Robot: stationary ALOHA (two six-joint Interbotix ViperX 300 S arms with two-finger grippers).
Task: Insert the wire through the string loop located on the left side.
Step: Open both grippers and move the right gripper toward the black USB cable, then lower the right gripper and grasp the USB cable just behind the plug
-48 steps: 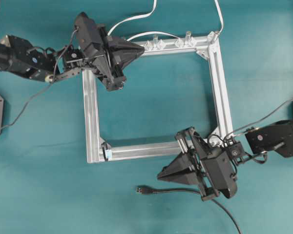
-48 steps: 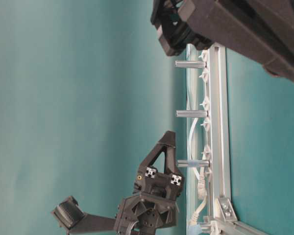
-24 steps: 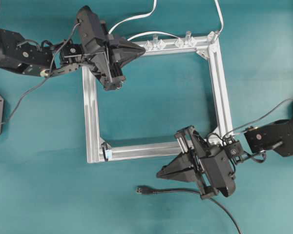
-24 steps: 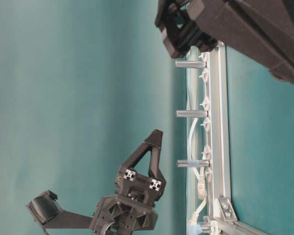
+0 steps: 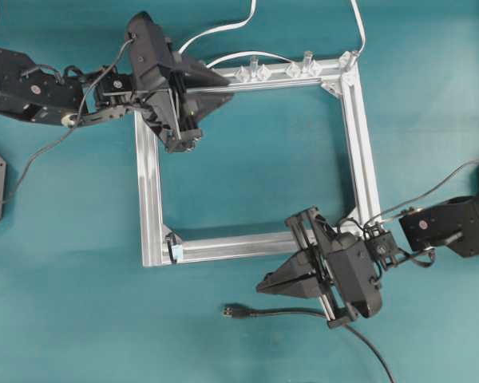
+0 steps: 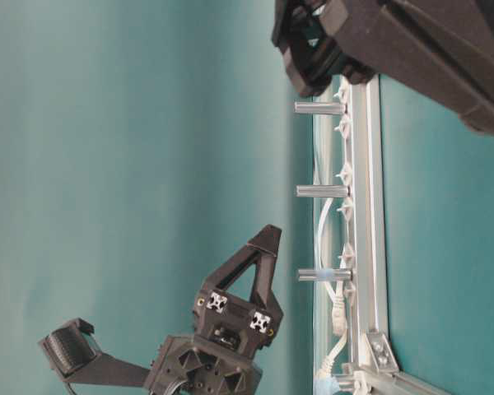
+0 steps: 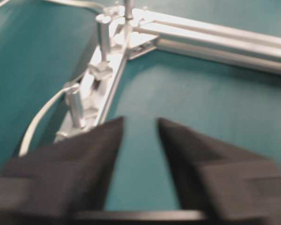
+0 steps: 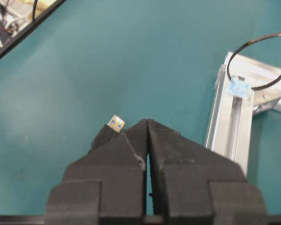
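The wire (image 5: 303, 313) lies on the teal table below the silver frame (image 5: 148, 191). Its plug (image 5: 232, 311) points left, and the silvery tip (image 8: 115, 123) shows just left of my right fingertips. My right gripper (image 5: 260, 287) hovers slightly above and to the right of the plug, shut with nothing in it (image 8: 147, 123). The string loop (image 5: 173, 242) with its pale blue bit (image 8: 239, 87) hangs at the frame's lower left corner. My left gripper (image 5: 226, 87) is over the frame's upper left corner, open and empty (image 7: 140, 121).
Clear clips and short posts (image 5: 255, 70) stand along the frame's top bar. A white cable (image 5: 215, 32) curves behind it and off the top edge. The black wire runs off toward the lower right (image 5: 379, 363). The right arm (image 5: 451, 227) reaches in from the right edge.
The left gripper has opened its jaws after being shut, and its arm shifted slightly upward. The right gripper stayed shut and barely moved. The wire has not moved.
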